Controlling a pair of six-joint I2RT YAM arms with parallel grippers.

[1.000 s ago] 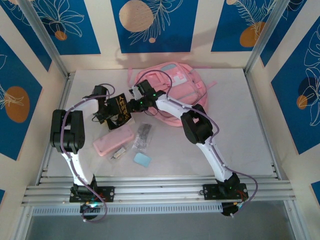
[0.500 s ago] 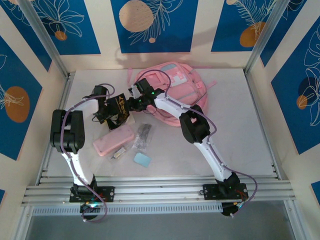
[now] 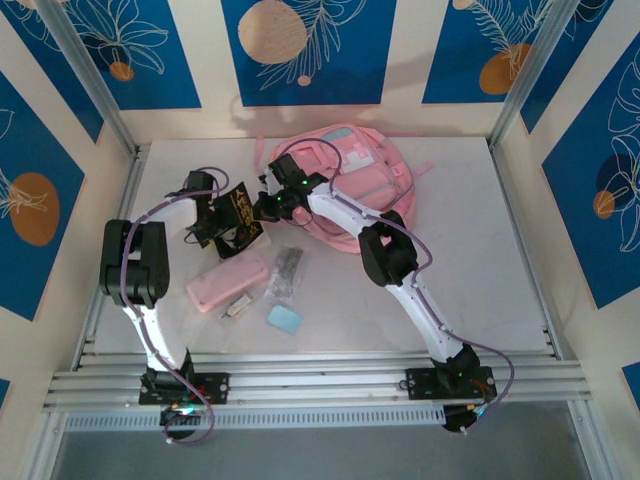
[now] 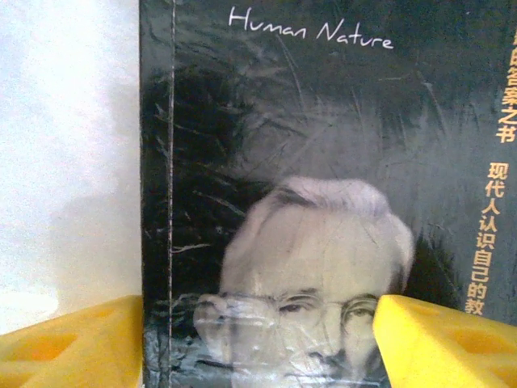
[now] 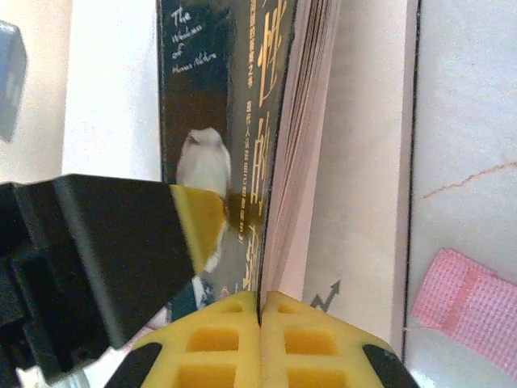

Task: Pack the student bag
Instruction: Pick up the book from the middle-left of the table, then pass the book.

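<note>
The pale, faintly veined counter (image 3: 480,280) carried everything. At its far side, right of centre, lay the student bag (image 3: 365,170), a big soft pink fabric backpack, front face up. It showed stitched front pockets, a pale blue-and-white patch near its far end, and thin pink straps trailing off its rim. The right arm reached across its near left edge.

Just left of the bag sat a black paperback book (image 3: 240,210) with gold lettering and a grey-haired man's portrait on the cover. The left fingers (image 3: 212,222) stood wide apart over that cover. The right fingers (image 5: 266,319) were pressed together, with the edge of the lifted front cover pinched in their seam.

Nearer the arm bases lay a flat pink oblong pencil case (image 3: 228,280). Beside it were a clear plastic packet of dark bits (image 3: 285,272) and a small pale blue square (image 3: 284,319).
</note>
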